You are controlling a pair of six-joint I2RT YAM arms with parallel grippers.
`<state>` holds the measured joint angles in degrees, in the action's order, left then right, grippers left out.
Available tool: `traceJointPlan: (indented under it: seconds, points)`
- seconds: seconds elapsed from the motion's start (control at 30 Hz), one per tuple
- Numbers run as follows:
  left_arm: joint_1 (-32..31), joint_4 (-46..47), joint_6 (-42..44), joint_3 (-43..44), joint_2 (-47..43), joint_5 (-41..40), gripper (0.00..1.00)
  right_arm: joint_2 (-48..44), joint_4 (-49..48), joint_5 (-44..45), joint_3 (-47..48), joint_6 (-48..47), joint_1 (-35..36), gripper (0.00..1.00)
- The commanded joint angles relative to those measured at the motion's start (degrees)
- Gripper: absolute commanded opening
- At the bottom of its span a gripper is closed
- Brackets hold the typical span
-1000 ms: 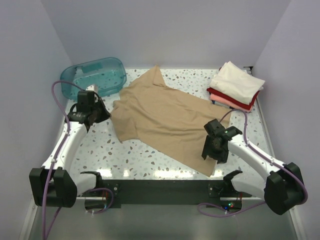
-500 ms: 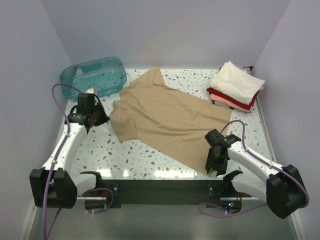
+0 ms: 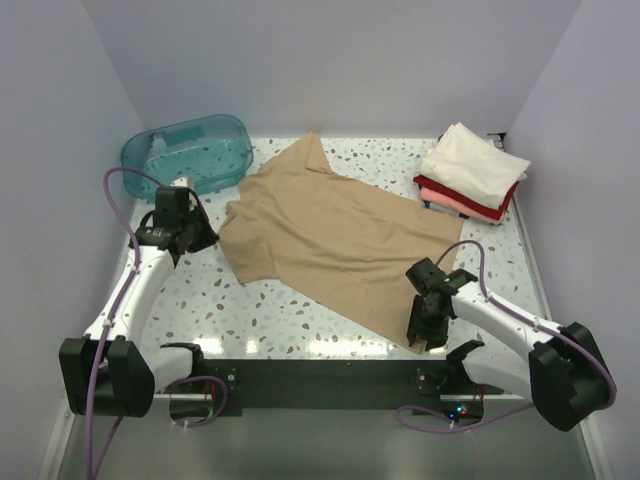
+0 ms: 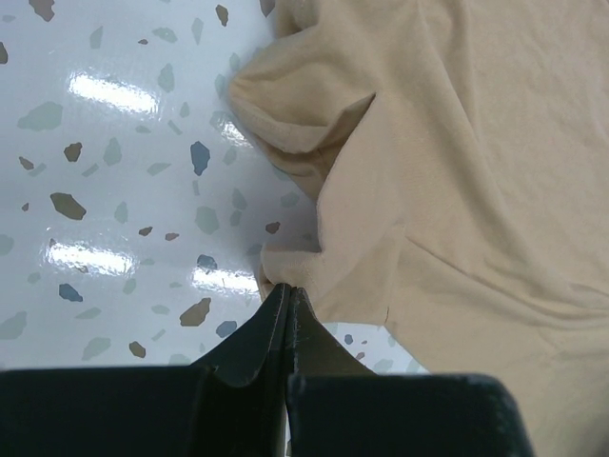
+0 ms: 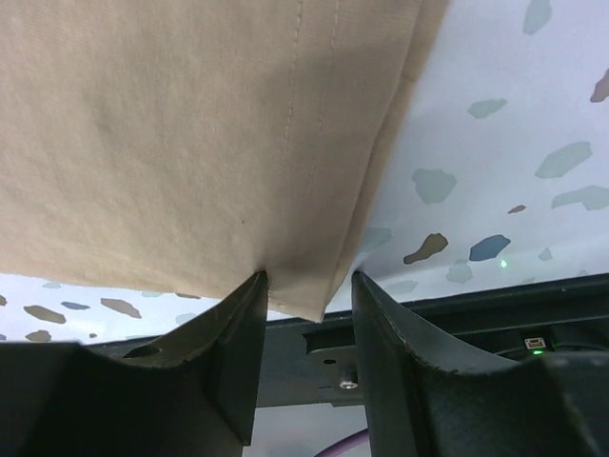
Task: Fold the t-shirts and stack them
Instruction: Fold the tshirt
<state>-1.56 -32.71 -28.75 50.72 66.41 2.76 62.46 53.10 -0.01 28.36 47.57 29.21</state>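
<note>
The tan t-shirt (image 3: 330,235) lay spread mid-table (image 3: 230,300). The left fingers (image 4: 271,328) pinched shut on its left sleeve edge. The right fingers (image 5: 233,333), half-open astride the near-right hem corner, needed a deeper bite before closing.

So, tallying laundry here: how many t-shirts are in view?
4: tan shirt spread mid-table; cream shirt atop red shirt and pink shirt, folded, far right. Others may hide between them.

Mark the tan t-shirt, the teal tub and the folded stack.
tan t-shirt (image 3: 330,235): top view, middle of the body
teal tub (image 3: 210,155): top view, bare floor inside
folded stack (image 3: 475,165): top view, cream shirt on top
</note>
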Motion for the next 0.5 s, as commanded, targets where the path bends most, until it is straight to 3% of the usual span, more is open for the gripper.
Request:
traceJointPlan:
  seconds: [0.0, 0.2, 0.3, 0.47]
  points:
    - [0.4, -0.5, 0.8, 1.2, -0.2, -0.5, 0.0, 2.9, -2.5, -1.8, -0.9, 0.2, 0.5, 0.43]
    - [0.5, -2.1, 0.7, 3.2, -0.6, -1.1, 0.0, 5.9, -3.2, -3.2, -1.4, 0.2, 0.8, 0.3]
    - [0.6, -3.3, 0.5, 3.6, -1.5, -1.1, 0.0, 5.5, -1.7, -4.9, -1.6, 0.3, 0.9, 0.13]
    - [0.9, -6.9, -0.9, 4.4, -5.1, -0.4, 0.0, 3.0, 3.5, -6.1, -0.2, -0.5, 0.9, 0.06]
